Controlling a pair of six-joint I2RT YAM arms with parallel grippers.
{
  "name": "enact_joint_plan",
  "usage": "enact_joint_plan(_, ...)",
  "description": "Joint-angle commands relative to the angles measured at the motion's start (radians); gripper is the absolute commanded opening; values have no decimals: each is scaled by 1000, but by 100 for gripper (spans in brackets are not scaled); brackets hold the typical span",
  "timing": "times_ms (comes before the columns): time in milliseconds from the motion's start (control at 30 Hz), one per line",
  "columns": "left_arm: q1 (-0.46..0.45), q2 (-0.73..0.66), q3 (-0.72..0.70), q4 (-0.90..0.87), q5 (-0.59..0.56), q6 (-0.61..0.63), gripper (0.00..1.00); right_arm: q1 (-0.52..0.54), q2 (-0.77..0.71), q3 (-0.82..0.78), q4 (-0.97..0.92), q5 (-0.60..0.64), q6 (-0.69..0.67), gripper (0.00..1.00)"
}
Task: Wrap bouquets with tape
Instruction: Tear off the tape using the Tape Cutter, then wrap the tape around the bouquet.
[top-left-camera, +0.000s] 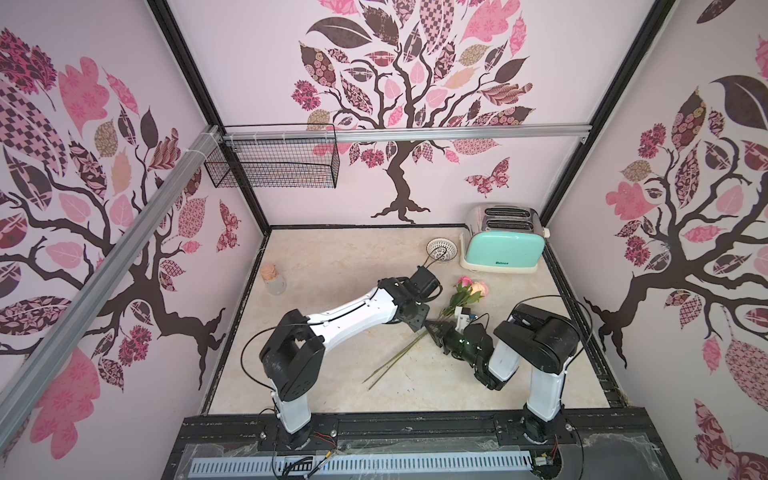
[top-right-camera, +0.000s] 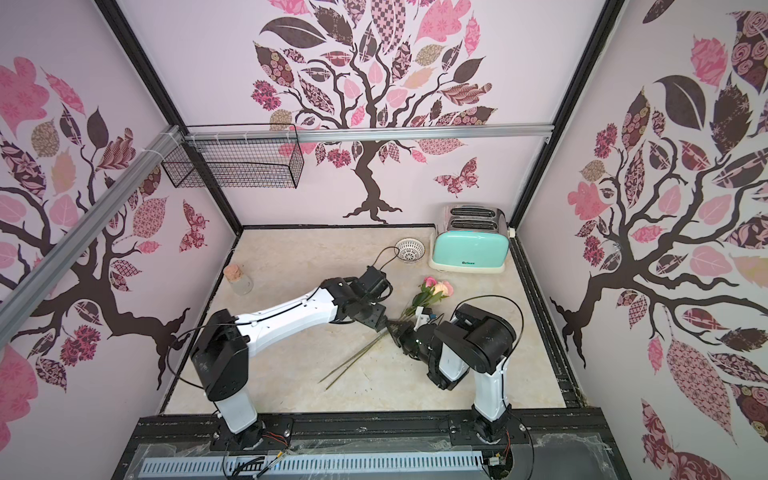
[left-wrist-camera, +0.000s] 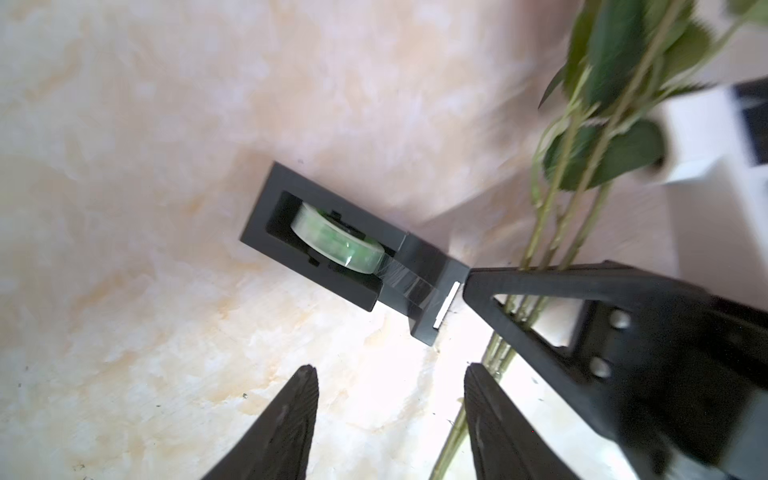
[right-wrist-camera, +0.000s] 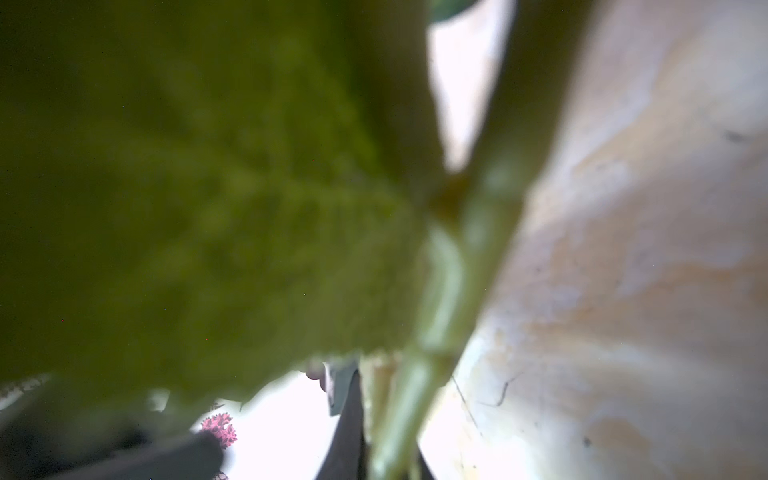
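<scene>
Right of centre, right gripper (left-wrist-camera: 473, 279) clamped shut on roses (left-wrist-camera: 557, 199), just beside tape dispenser (left-wrist-camera: 419, 259); lower centre, left gripper (left-wrist-camera: 390, 374) half open, empty.

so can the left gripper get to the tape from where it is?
Probably yes. The left gripper is open, and the tape lies on bare table just ahead of its fingers. Only the cutter end looks crowded: the right gripper, shut on the bouquets, sits close beside it.
</scene>
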Motion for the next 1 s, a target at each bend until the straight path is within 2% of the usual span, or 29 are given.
enact_joint_plan(0,58,-74,14,-32,31,-45,58,-27,-145,20,-124,-20,-102,0)
enact_joint_plan(200,211,-237,-56,113,259,-88,59,-77,-343,148,-464,-82,-301,0)
enact_joint_plan(367,219,-342,-108,200,352,-16,47,-123,-391,325,-759,-177,-419,0)
enact_joint_plan(500,219,-386,-152,239,453,60,47,-124,-386,490,-1011,-216,-513,0)
enact_joint_plan(567,217,-390,-165,259,506,61,47,-124,-377,553,-1093,-238,-533,0)
enact_joint_plan(767,212,-312,-147,274,626,18,43,-124,-355,620,-1153,-287,-505,0)
enact_joint_plan(967,191,-262,-157,317,634,-14,40,-124,-363,622,-1136,-299,-474,0)
